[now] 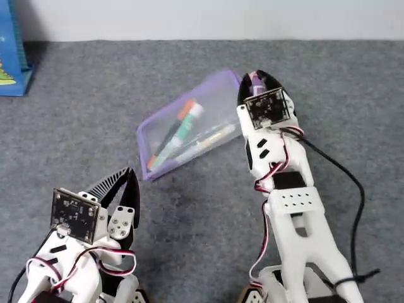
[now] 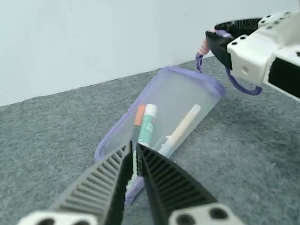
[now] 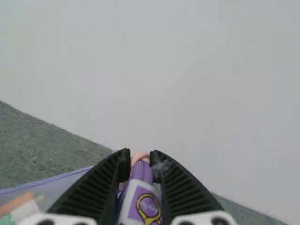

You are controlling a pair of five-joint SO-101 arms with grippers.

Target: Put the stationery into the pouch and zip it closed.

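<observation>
A translucent purple pouch (image 1: 189, 129) is held up slanted over the grey mat, with an orange-capped marker (image 1: 183, 113), a green-and-white marker and a pale pen inside. My right gripper (image 1: 259, 81) is at the pouch's far right corner, shut on its purple pull tab (image 3: 140, 172). A purple loop (image 2: 243, 86) hangs below that gripper. In the left wrist view the pouch (image 2: 180, 101) lies ahead, one end lifted toward the right gripper (image 2: 220, 40). My left gripper (image 1: 129, 180) sits near the front left, short of the pouch's near end, its fingers (image 2: 159, 173) together and holding nothing.
A blue box (image 1: 9, 57) stands at the far left by the white wall. Grey mat (image 1: 82, 126) stretches open to the left of the pouch and between the two arms. A black cable (image 1: 353, 183) trails beside the right arm.
</observation>
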